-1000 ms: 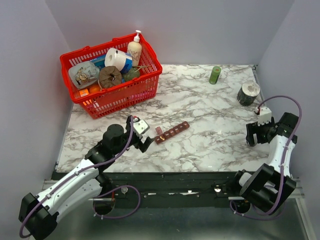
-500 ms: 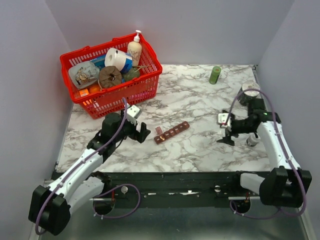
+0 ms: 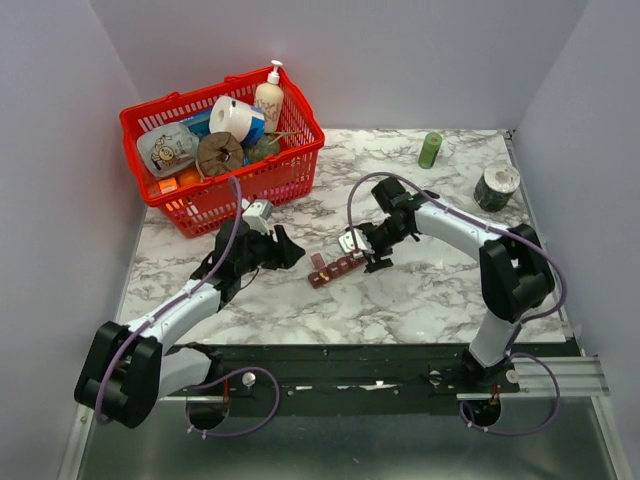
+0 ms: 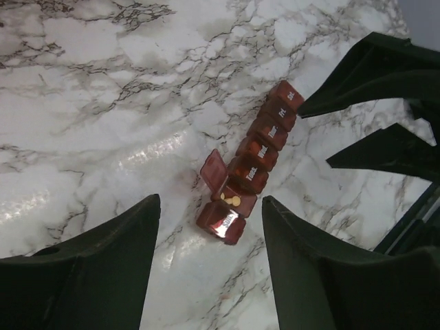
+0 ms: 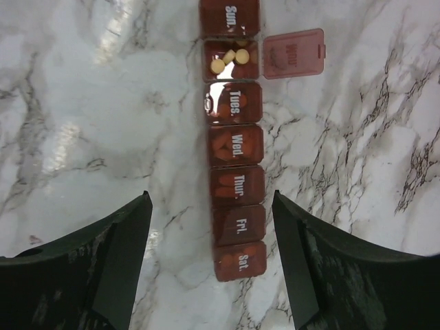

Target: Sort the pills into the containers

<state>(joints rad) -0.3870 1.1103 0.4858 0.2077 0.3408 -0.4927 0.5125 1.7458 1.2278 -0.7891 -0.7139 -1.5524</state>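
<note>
Seven-cell containers | long axis near-left to far-right | left hand, right hand released, empty

Containers are showing dark red-brown with white lettering; pills are showing pale yellow. Table is presenting white marble, grey-veined. Basket is reading red, bottle green.

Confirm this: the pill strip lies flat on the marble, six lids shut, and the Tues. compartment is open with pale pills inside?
No. The right wrist view shows the Mon. compartment open, between Sun. and Tues., its lid flipped aside. So: the pill strip lies flat on the marble, six lids shut, and the Mon. compartment is open with pale pills inside.
</note>
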